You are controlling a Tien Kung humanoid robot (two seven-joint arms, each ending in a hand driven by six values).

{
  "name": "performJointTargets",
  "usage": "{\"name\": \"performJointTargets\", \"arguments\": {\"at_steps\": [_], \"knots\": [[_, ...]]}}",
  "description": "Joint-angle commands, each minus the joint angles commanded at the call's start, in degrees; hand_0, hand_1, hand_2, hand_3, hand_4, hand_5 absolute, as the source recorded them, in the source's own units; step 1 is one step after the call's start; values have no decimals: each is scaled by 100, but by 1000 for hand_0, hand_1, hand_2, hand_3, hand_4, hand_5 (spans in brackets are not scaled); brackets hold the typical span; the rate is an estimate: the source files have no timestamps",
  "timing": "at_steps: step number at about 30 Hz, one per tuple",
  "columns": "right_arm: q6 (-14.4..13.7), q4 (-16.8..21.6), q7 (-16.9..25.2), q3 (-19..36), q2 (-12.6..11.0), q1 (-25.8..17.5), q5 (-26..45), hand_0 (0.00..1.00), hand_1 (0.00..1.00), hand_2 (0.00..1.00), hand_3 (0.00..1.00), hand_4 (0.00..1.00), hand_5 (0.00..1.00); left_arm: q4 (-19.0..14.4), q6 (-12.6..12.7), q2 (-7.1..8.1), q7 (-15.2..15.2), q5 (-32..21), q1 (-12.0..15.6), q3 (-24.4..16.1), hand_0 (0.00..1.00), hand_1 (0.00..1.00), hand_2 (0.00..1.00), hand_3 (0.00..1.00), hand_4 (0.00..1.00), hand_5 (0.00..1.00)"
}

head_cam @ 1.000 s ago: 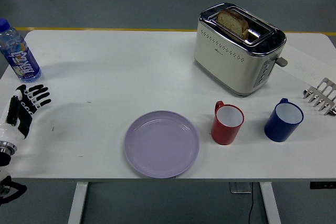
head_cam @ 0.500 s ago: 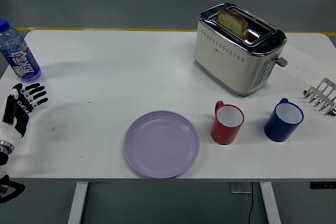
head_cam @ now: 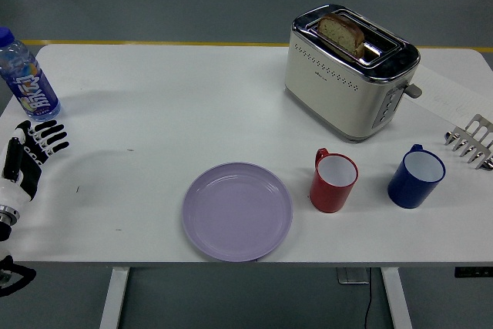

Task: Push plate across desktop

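Round lilac plate (head_cam: 237,211), shallow and empty, lying flat near the desk's (head_cam: 154,113) front edge, slightly left of centre; nothing touches it. Just beside it to the right, a red ceramic mug (head_cam: 333,181), handle turned away; further right, a dark blue mug (head_cam: 416,176). Behind the mugs, toward the rear right corner, a cream and chrome two-slot toaster (head_cam: 350,68) with a slice of brown bread (head_cam: 343,33) standing up in one slot. A metal rack (head_cam: 471,141) projects in at the right edge, and a clear plastic water bottle with a blue cap (head_cam: 25,75) stands at the left edge, toward the rear.

Left hand (head_cam: 31,156), black-fingered with a white back, over the left edge, well apart from the plate, fingers spread and holding nothing. Compared with one second earlier, the hand has drawn back toward the left edge; the plate, mugs and toaster have not shifted. The right hand is not in view.

Reading: the retreat, with the plate unmoved, suggests either that the push is not yet begun or that the arm is returning to rest. Any push from here requires a long reach rightward across bare desk.
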Motion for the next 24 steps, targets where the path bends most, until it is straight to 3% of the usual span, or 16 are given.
{"name": "performJointTargets", "arguments": {"at_steps": [18,22,23,24], "knots": [[-6,-2,-4,-18,7,-43,37,584,574,701,627,430,425,-76,190,-35,65,-321,42,21,612,668,652,580,413,998],[-6,-5,-4,-33,5,-54,47,584,574,701,627,430,425,-132,458,-45,160,-416,55,3,612,668,652,580,413,998],[-6,-6,-4,-34,3,-56,44,584,574,701,627,430,424,-140,492,-49,186,-486,61,-11,487,626,634,578,414,998],[-5,-6,-3,-34,2,-58,42,584,574,701,627,430,424,-147,516,-53,208,-566,66,-23,487,626,634,578,414,998]]}}
